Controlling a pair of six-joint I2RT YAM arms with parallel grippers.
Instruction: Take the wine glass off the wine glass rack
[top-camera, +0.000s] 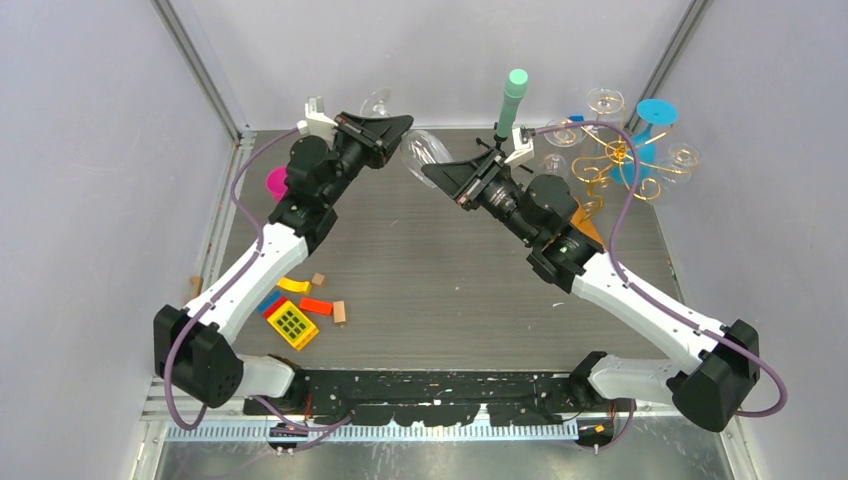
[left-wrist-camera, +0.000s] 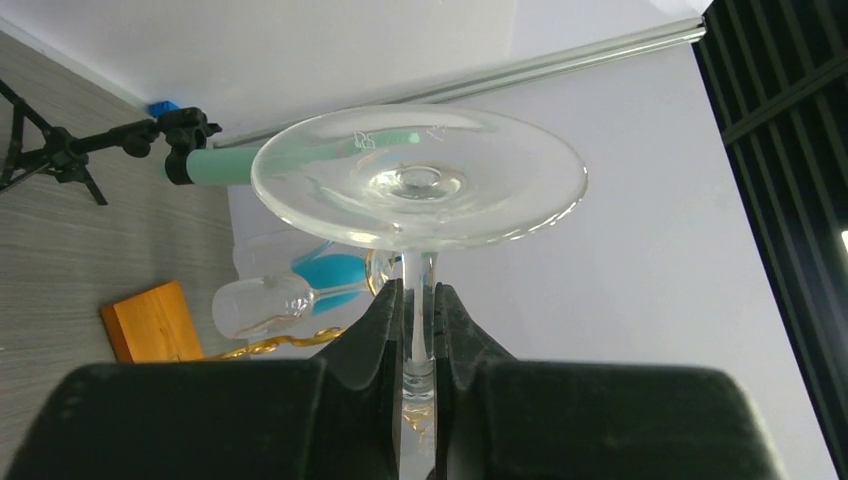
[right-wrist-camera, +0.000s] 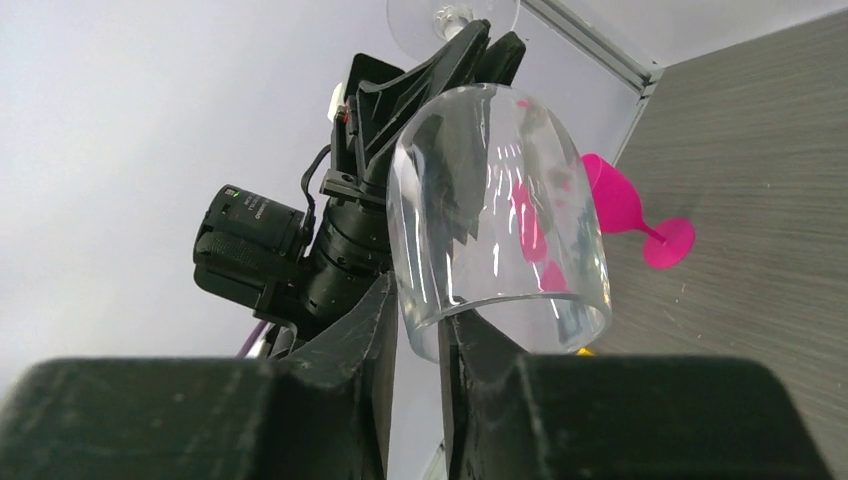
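Note:
A clear wine glass (top-camera: 425, 152) hangs in the air between both arms, away from the wine glass rack (top-camera: 615, 160), a gold spiral wire stand on an orange wooden base (top-camera: 588, 225). My left gripper (left-wrist-camera: 418, 295) is shut on the glass's stem just under its round foot (left-wrist-camera: 418, 180). In the right wrist view the bowl (right-wrist-camera: 500, 220) points at my right gripper (right-wrist-camera: 418, 300). That gripper pinches the bowl's rim wall, with one finger outside and one inside. Other clear glasses (top-camera: 604, 100) still hang on the rack.
A black tripod with a mint-green cylinder (top-camera: 512, 100) stands just left of the rack. A blue glass (top-camera: 655, 112) hangs on the rack. A pink glass (top-camera: 277, 183) stands at the left by my left arm. Coloured toy blocks (top-camera: 300, 310) lie at the near left.

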